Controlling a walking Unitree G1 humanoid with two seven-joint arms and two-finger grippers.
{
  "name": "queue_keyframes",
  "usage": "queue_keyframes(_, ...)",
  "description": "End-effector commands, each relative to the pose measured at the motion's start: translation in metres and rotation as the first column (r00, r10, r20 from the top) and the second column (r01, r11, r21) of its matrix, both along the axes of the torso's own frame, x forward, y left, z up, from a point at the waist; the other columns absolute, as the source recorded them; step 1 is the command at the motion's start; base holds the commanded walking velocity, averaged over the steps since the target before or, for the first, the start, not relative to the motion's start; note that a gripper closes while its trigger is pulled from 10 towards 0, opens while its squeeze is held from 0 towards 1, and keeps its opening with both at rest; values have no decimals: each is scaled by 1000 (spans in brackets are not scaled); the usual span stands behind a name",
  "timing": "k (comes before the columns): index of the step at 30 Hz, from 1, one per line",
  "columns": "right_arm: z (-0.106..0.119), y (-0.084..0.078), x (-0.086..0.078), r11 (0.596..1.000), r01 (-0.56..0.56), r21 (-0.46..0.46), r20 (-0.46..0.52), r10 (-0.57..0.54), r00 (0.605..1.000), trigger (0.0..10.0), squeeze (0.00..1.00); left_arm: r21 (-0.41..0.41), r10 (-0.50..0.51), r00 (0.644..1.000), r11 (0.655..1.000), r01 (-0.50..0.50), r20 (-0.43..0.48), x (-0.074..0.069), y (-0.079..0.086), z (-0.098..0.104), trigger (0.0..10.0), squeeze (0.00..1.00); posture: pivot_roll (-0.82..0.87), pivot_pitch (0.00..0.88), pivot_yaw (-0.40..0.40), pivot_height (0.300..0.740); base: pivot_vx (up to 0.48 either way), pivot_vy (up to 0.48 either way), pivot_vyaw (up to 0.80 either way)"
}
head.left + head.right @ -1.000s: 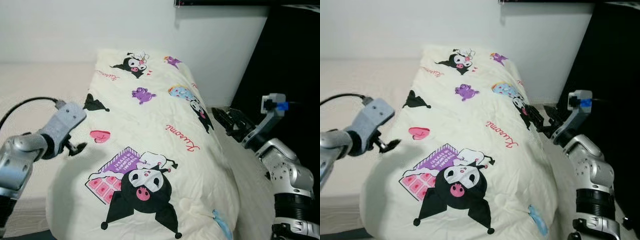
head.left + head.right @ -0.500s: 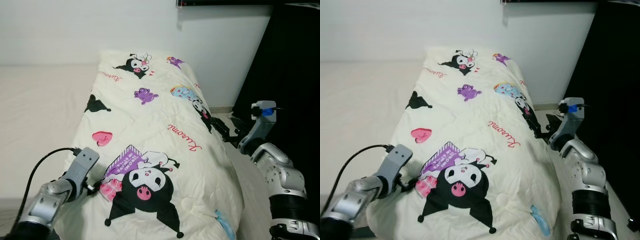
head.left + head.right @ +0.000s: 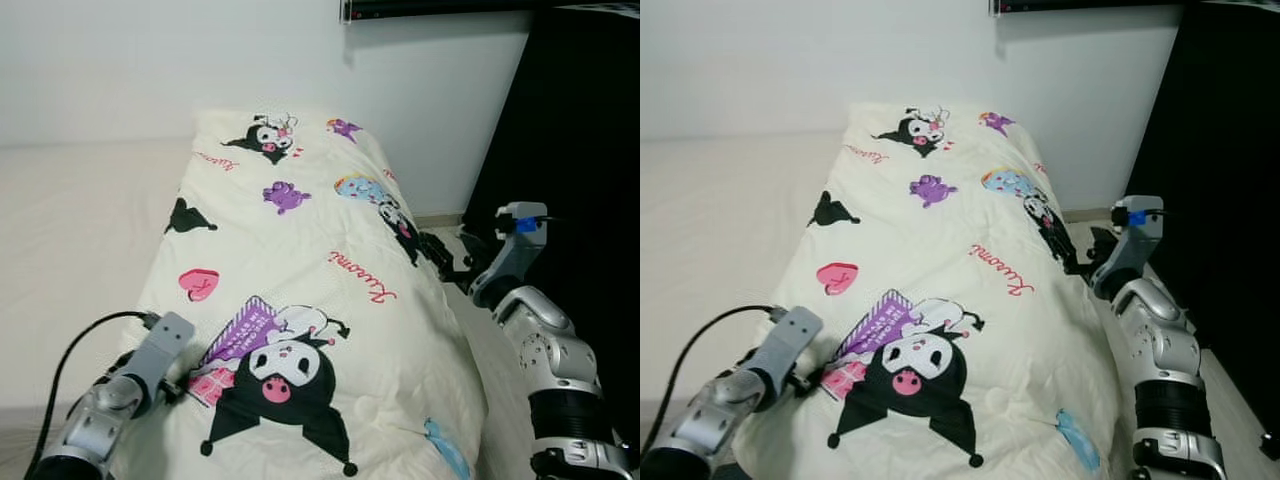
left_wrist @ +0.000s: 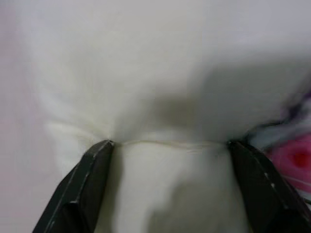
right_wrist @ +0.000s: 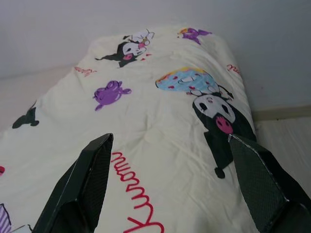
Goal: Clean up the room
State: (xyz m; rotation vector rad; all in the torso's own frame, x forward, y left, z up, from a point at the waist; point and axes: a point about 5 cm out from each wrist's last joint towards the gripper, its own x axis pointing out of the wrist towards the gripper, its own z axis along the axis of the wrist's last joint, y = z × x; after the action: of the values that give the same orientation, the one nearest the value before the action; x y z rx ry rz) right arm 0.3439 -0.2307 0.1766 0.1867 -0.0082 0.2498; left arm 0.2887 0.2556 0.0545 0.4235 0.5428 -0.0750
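A cream duvet (image 3: 300, 250) printed with black and purple cartoon figures lies lengthwise on the bed, bunched and puffy. My left gripper (image 3: 186, 378) is low at the duvet's near left edge. In the left wrist view it (image 4: 170, 143) is open, its fingers (image 4: 95, 162) pressed into a fold of the cream fabric. My right gripper (image 3: 447, 258) is at the duvet's right edge, about halfway along. In the right wrist view it (image 5: 170, 138) is open and empty, looking across the printed top.
Bare cream mattress (image 3: 80, 220) stretches left of the duvet. A white wall (image 3: 150, 60) stands behind the bed. A tall black surface (image 3: 585, 130) rises on the right, with a narrow strip of floor (image 3: 440, 216) beside the bed.
My left arm has dropped from mid height at the duvet's left side to its near left edge. The right gripper has shifted slightly along the duvet's right edge.
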Motion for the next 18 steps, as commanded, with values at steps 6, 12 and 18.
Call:
queue_keyframes(6,2,6,2,999,-26,19,17,26,1000,10000,0,-554,168,930,831,46,328,27,-26,50,10000,0,87,70,-31,546,0,0,0)
queue_keyframes(12,4,5,0,999,-36,19,27,35,999,10000,0,-692,155,909,700,175,386,28,-41,63,10000,0,78,69,-34,569,0,0,0)
queue_keyframes(18,5,2,2,999,-32,17,29,32,999,10000,0,-701,164,891,682,208,424,24,-38,63,10000,0,73,67,-43,593,0,0,0)
